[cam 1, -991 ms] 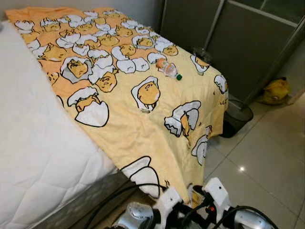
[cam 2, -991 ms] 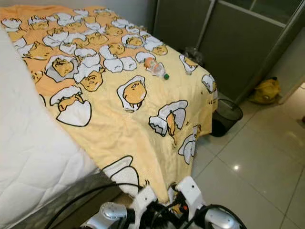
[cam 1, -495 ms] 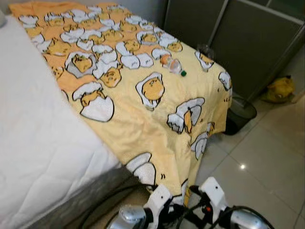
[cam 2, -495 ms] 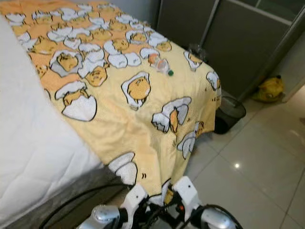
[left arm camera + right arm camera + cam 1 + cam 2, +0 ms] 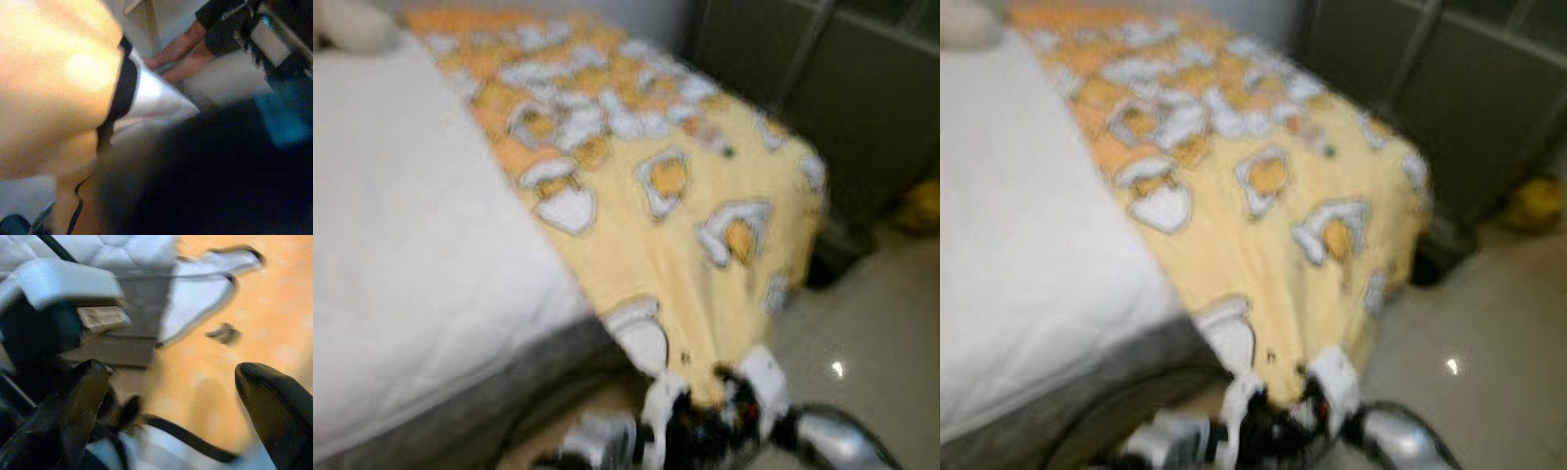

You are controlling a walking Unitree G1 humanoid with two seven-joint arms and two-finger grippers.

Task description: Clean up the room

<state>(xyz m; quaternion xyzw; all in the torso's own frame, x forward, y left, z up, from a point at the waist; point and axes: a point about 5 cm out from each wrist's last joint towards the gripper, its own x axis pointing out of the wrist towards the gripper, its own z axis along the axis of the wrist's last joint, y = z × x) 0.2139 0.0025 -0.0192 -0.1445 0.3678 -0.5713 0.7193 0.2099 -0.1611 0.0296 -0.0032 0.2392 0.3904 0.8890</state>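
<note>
While the right end effector (image 5: 171, 396) hangs low at the near edge with its two black fingers (image 5: 274, 406) spread apart in front of the yellow blanket (image 5: 675, 245), the left end effector (image 5: 651, 431) sits just beside it, and I cannot tell whether it is spread or closed. The blanket, printed with egg cartoons, covers the right side of the bed over a white mattress (image 5: 421, 255). A blurred small bottle (image 5: 710, 139) lies on it far right, near a dark bin (image 5: 842, 257) on the tiled floor (image 5: 871, 333).
</note>
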